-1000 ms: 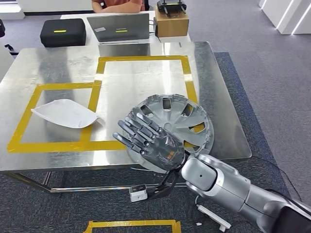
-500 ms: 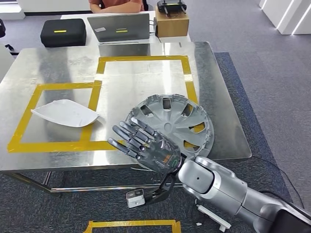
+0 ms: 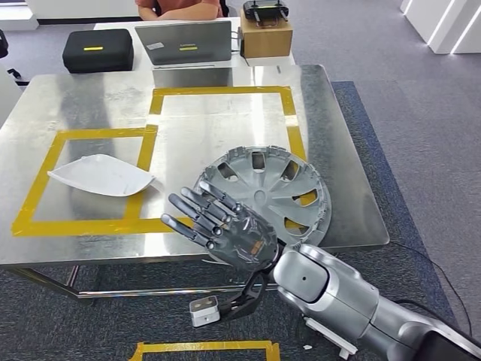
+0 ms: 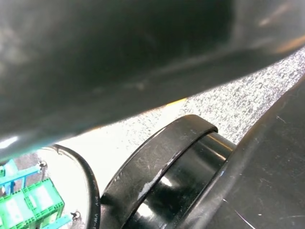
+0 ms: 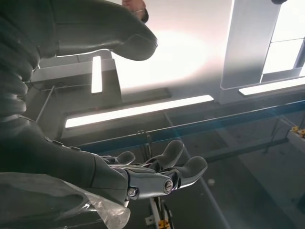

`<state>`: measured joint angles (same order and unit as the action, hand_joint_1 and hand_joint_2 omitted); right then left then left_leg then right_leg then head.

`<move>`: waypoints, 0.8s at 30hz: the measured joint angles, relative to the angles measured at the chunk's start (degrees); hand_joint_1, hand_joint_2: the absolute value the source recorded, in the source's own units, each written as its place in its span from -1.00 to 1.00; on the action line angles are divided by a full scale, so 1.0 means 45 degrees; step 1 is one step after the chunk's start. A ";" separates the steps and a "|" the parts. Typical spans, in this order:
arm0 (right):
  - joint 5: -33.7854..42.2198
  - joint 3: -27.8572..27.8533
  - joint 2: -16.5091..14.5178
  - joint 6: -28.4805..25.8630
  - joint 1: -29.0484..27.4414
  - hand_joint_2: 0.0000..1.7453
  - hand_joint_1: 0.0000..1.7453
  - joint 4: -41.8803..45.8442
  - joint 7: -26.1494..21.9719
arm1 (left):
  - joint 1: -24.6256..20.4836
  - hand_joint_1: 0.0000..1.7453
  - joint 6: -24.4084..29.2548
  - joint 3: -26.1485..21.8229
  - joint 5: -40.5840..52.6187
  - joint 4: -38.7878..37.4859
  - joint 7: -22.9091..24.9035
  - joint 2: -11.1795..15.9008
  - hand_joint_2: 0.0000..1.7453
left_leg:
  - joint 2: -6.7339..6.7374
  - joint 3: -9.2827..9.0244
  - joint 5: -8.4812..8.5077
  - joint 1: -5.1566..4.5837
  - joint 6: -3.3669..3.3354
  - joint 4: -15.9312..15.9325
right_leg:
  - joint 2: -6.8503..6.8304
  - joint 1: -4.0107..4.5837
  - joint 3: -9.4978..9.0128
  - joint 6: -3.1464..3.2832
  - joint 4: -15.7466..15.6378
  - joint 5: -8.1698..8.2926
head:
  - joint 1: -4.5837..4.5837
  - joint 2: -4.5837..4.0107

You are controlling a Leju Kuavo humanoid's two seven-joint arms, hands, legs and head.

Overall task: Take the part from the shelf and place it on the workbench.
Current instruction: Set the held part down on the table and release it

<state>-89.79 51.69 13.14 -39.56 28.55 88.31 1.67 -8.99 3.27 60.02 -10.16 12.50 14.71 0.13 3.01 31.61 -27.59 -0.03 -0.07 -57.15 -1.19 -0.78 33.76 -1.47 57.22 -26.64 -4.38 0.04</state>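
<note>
Hubcap (image 3: 272, 194) on workbench (image 3: 74, 101), right robot hand (image 3: 227, 226) spread

Robotics lab or workshop, steel workbench (image 3: 340, 188) marked with yellow tape (image 3: 221, 92), grey carpet (image 3: 419, 135), laptop (image 3: 183, 41) behind

The right hand (image 3: 227, 226) covers the near-left rim of the hubcap (image 3: 272, 188), so that edge's seat on the counter (image 3: 227, 128) cannot be told. The head view's top edge cuts off the person (image 3: 179, 7) behind the laptop (image 3: 183, 41). The left wrist view is blurred by dark shapes.
</note>
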 joint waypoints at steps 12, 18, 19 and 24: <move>-0.0004 -0.0090 0.0107 -0.0012 -0.0197 1.00 -1.00 0.0185 0.0375 | -0.0020 -1.00 0.0204 0.0000 -0.0006 0.0000 0.0061 -0.0055 -1.00 | 0.0053 0.0106 0.0317 0.0095 -0.0469 0.0171 | 0.0135 -0.0034 0.0363 -0.0321 0.0714 -0.0599 | -0.0022 0.0000; -0.0005 -0.0092 0.0205 -0.0019 -0.0394 1.00 -1.00 0.0165 0.0551 | 0.0021 -1.00 0.0250 -0.0005 -0.0012 -0.0005 0.0098 -0.0094 -1.00 | 0.0061 0.0486 0.0540 0.0119 -0.0440 0.0079 | 0.0197 -0.0113 0.0727 -0.0493 0.2650 -0.1403 | -0.0033 0.0000; -0.0005 -0.0092 0.0213 -0.0019 -0.0386 1.00 -1.00 0.0161 0.0574 | 0.0017 -1.00 0.0267 -0.0005 -0.0015 -0.0005 0.0106 -0.0095 -1.00 | 0.0061 0.0552 0.0564 0.0131 -0.0386 0.0019 | 0.0134 -0.0146 0.0184 -0.0533 0.1717 -0.1082 | -0.0034 0.0000; -0.0010 -0.0085 0.0223 -0.0039 -0.0372 1.00 -1.00 0.0131 0.0629 | -0.0002 -1.00 0.0361 -0.0007 -0.0029 -0.0010 0.0117 -0.0078 -1.00 | 0.0057 0.0803 0.0765 0.0068 0.0009 -0.0210 | 0.0097 -0.0100 -0.0703 -0.0228 0.0097 -0.0626 | -0.0049 0.0005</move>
<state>-89.83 51.31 14.15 -39.74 26.88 88.90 4.50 -9.00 4.89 59.99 -10.29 12.46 15.23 -0.22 3.27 35.22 -24.15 0.27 -0.03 -58.09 -0.75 -1.23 30.60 -2.50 57.65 -29.46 -4.60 0.07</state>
